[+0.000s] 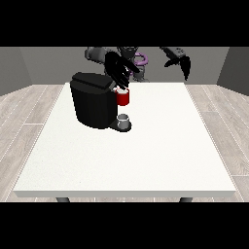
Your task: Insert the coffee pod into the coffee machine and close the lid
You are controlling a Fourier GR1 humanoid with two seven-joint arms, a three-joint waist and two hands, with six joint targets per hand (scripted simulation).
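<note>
Fingers of hand at view's left spread and pointing down, tips just above red pod holder; whether they hold coffee pod cannot be told, pod itself not made out. Hand at view's right raised behind far edge of bench, well apart from machine, fingers hanging relaxed. Black coffee machine on bench's far left part. Small grey cup on machine's base, below red holder.

The machine stands on the table, toward its far left. A cup sits at the machine's base, to its right, below the pod holder.
</note>
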